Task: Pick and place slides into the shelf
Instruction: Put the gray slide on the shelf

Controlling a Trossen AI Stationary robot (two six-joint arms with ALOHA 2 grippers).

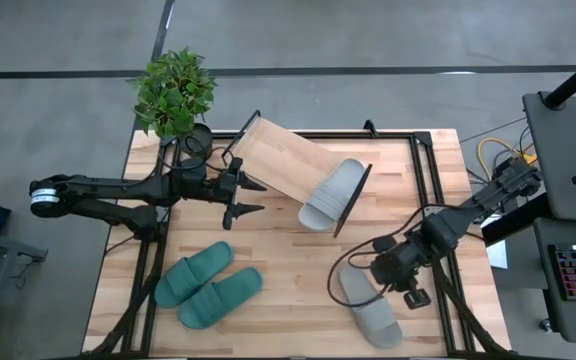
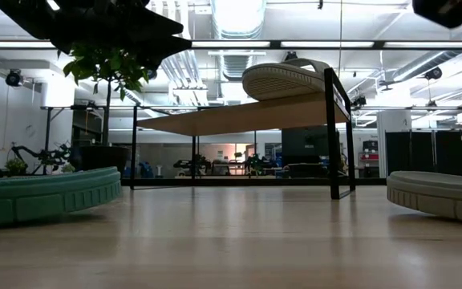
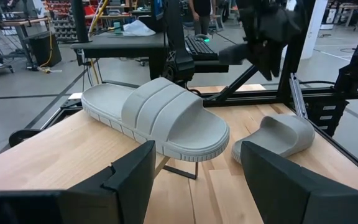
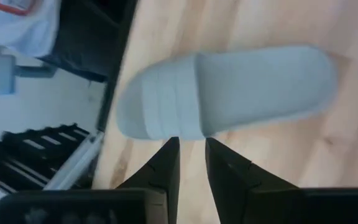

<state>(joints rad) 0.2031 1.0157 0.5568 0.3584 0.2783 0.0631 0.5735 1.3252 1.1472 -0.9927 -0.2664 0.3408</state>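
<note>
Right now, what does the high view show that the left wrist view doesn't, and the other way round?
Only the high view: the pair of teal-green ribbed slides on the tabletop and the leafy potted plant.
Only the left wrist view: the room beyond, with a dark desk.
Both: the light grey ribbed slide on the slanted light-wood shelf, the right claw above the light grey ribbed slide on the table, and the open left claw.

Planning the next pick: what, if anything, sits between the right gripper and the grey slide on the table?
Nothing visible. The right gripper hangs directly over the grey slide, fingers narrowly parted at its strap edge, with only bare tabletop around.
</note>
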